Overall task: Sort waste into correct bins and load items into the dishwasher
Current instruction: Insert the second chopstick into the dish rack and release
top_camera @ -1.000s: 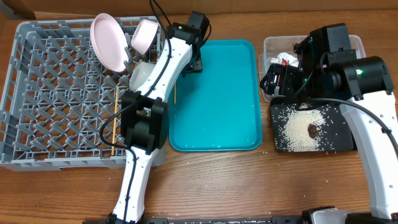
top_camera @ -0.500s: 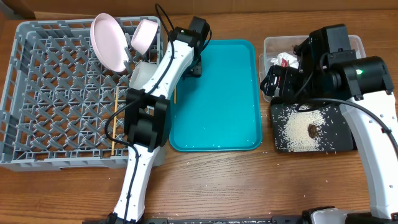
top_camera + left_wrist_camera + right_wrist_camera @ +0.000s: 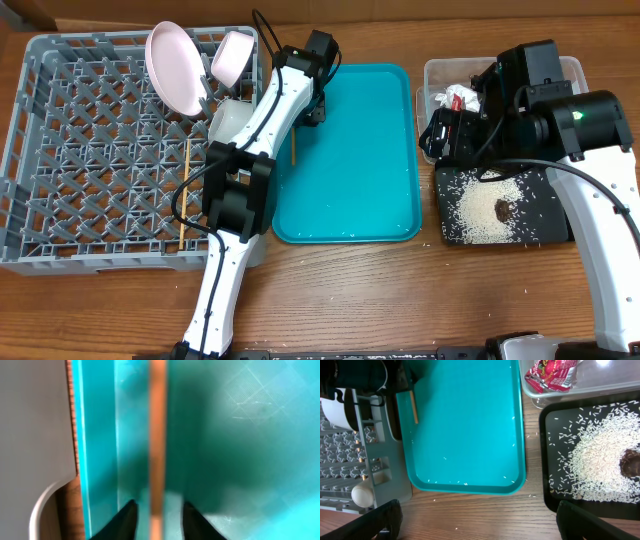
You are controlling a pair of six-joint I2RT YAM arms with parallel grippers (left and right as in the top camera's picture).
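My left gripper (image 3: 314, 108) is down at the left edge of the teal tray (image 3: 350, 190). A wooden chopstick (image 3: 157, 435) runs between its fingertips (image 3: 127, 512), and a thin gap shows on each side. That chopstick (image 3: 293, 148) lies just inside the tray rim. A second chopstick (image 3: 185, 195) rests in the grey dish rack (image 3: 60, 150), along with the pink plate (image 3: 172, 65) and the pink bowl (image 3: 233, 55). My right gripper (image 3: 485, 527) hangs wide open and empty near the clear tub. The red-and-white wrapper (image 3: 551, 372) is in the clear tub (image 3: 575, 70).
The rice (image 3: 485, 205) and the brown lump (image 3: 503, 210) lie in the black tray (image 3: 555, 225). A few grains are scattered on the teal tray (image 3: 470, 425) and on the wood. A pale round vessel (image 3: 226, 120) sits at the rack's right side, under my left arm.
My left gripper's jaws have narrowed round the chopstick. The chopstick has shifted a little to the right, onto the tray. The right arm has not moved.
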